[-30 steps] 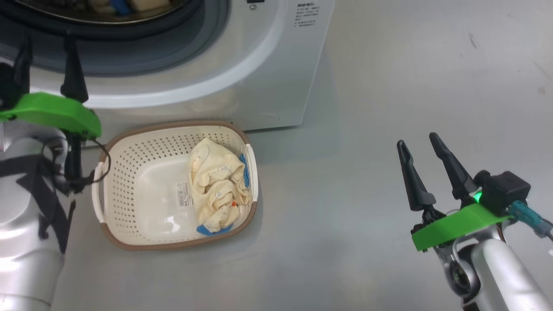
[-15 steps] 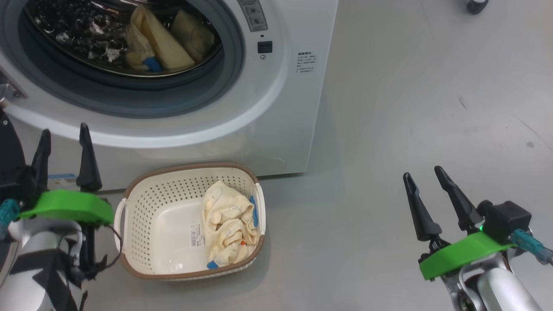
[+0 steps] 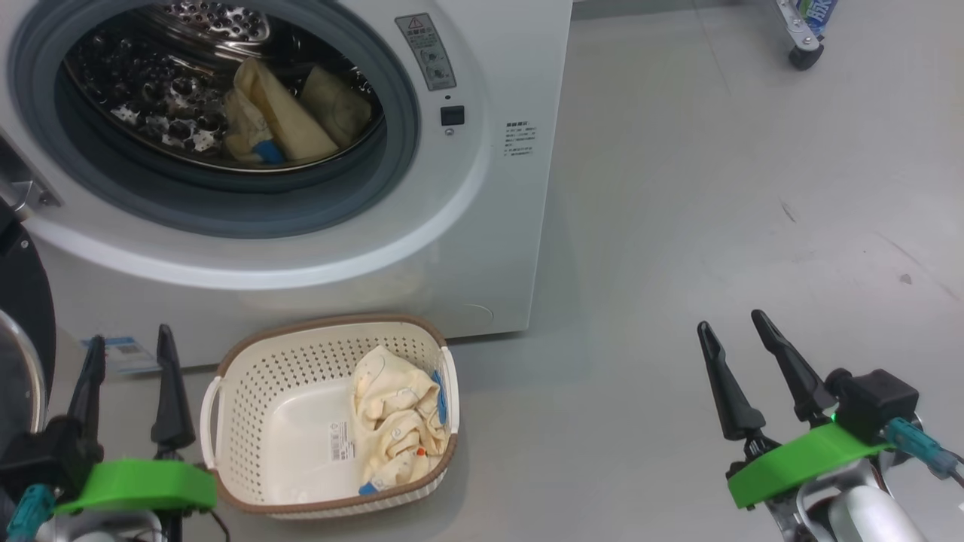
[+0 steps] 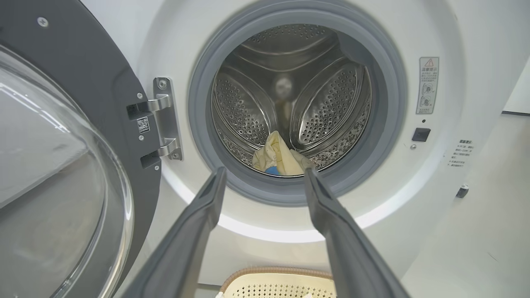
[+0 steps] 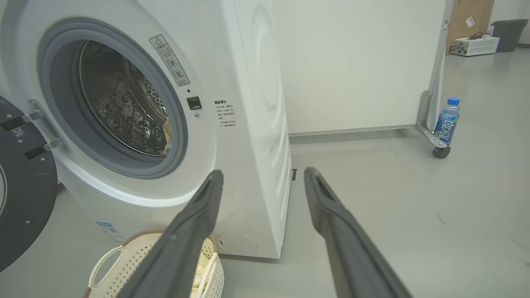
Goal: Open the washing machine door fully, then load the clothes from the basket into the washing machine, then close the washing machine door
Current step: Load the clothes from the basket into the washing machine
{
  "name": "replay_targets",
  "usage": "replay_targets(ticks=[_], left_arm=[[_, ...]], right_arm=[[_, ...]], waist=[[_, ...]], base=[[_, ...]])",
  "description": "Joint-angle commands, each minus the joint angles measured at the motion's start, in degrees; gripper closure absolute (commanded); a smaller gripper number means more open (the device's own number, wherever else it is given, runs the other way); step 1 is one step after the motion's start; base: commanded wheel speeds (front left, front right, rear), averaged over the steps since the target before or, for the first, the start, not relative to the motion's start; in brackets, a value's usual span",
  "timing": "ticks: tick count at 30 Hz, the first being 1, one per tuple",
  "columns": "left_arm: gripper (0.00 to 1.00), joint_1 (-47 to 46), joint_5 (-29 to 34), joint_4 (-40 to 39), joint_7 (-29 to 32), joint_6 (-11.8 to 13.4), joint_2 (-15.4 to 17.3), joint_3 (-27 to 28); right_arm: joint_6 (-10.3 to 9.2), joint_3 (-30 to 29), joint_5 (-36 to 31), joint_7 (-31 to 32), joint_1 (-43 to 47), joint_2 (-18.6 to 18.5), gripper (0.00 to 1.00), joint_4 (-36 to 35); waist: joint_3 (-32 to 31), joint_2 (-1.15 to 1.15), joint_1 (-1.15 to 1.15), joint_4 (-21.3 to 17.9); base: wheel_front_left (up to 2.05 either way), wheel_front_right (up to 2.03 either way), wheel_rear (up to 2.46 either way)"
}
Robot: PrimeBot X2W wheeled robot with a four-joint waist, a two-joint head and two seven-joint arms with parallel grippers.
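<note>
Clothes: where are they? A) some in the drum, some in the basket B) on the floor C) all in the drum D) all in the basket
A: some clothes lie in the washing machine drum, and a heap sits in the basket.

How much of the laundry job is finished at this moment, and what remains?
Done: the washing machine door stands wide open, and some cream garments lie in the drum. In hand: nothing; the left end effector and right end effector are open and empty. Left: the clothes in the basket must go in, then the door must be closed.
</note>
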Motion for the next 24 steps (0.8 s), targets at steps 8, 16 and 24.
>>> replay_targets(ticks=[8,16,24], left_arm=[[0.00,6.5,1.3,-8.5,-0.4,3.2,0.3,4.8],[0.00,12.2,2.1,-11.2,-0.4,4.6,-1.5,4.7],[0.00,14.6,3.0,-12.5,-0.4,4.9,-2.5,5.1]], right_arm=[[-0.02,1.3,-0.6,-0.5,0.4,-1.6,0.00,-2.2],[-0.02,0.9,-0.5,-0.5,0.7,-1.3,0.00,-2.3],[-0.02,0.8,-1.1,-0.5,1.1,-1.4,0.00,-2.2]], waist=[[-0.3,-0.01,0.01,-0.6],[-0.6,-0.01,0.01,-0.9],[-1.2,-0.01,0.01,-0.7]], base=[[0.00,0.00,0.00],[0.00,0.00,0.00],[0.00,0.00,0.00]])
